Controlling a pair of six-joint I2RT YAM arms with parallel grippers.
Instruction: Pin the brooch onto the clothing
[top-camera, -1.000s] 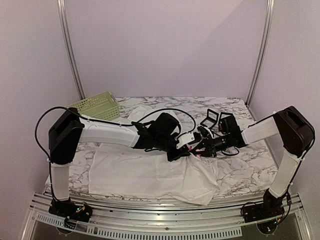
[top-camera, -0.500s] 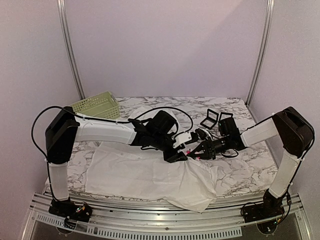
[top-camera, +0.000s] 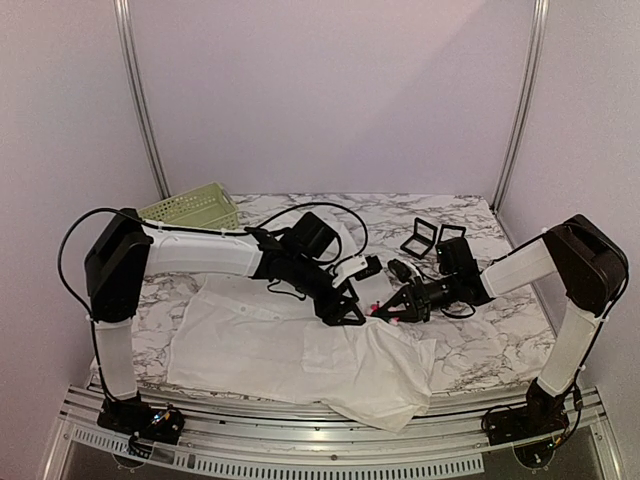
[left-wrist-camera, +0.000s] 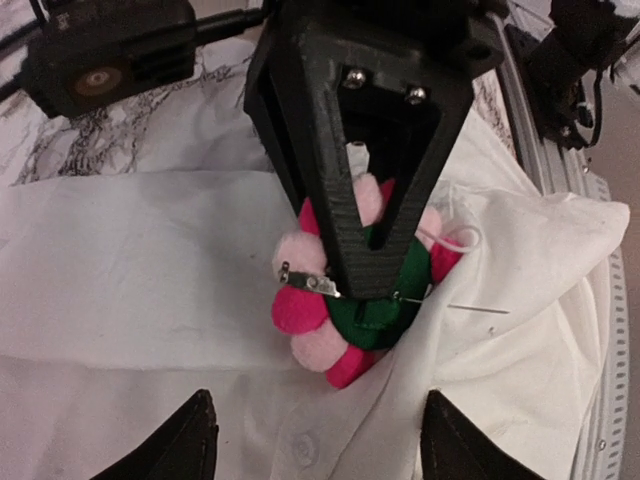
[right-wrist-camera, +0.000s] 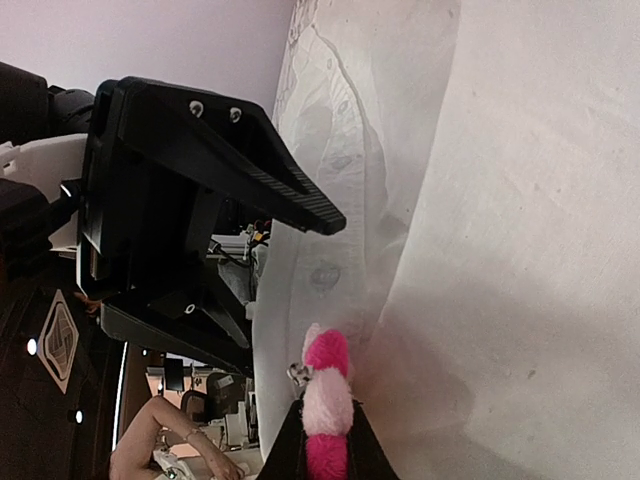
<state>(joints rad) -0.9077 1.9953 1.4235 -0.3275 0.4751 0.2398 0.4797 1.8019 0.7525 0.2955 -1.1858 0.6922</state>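
Note:
The white shirt (top-camera: 270, 345) lies spread on the marble table, with a button and placket showing in the left wrist view (left-wrist-camera: 150, 260). The brooch (left-wrist-camera: 345, 305) is a pink and green felt flower with a metal pin on its back. My right gripper (top-camera: 385, 308) is shut on the brooch (right-wrist-camera: 327, 385) and holds it against the shirt's cloth (right-wrist-camera: 520, 250). A bare stretch of the pin (left-wrist-camera: 478, 309) lies against the cloth. My left gripper (left-wrist-camera: 320, 445) is open just above the shirt, facing the brooch, and holds nothing. It also shows in the top view (top-camera: 340, 308).
A pale green basket (top-camera: 190, 210) stands at the back left. Two small open black boxes (top-camera: 430, 238) stand at the back right, behind my right arm. The shirt's hem hangs near the table's front rail (top-camera: 330, 415).
The shirt has been drawn left and now lies flatter, less bunched under the grippers. Both grippers have shifted slightly left, and my right gripper still holds the brooch.

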